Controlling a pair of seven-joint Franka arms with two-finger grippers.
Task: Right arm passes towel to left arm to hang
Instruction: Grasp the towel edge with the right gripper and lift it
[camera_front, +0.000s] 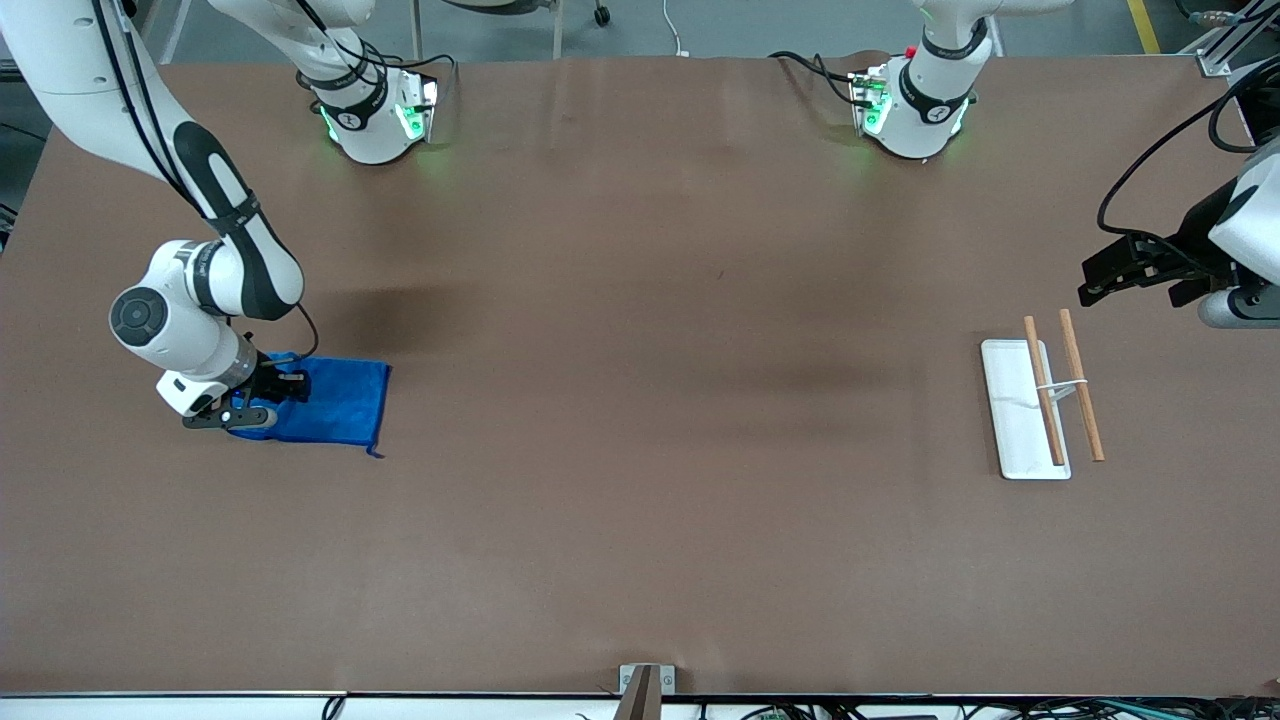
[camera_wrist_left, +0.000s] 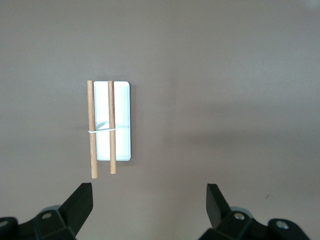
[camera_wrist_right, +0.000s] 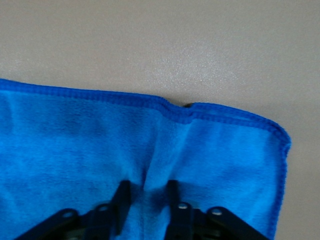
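While the towel (camera_front: 335, 400) lies flat at lower left of the front view, we see the right gripper (camera_front: 265, 395) pinching a fold: the grasp step. Next, we judge, lift and carry. The left gripper (camera_front: 1095, 285) waits wide open above the rack (camera_front: 1010, 400).

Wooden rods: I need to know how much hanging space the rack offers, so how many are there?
2. Both lie side by side at the left arm's end of the table: one rod over the white base, the other rod beside it, over the table.
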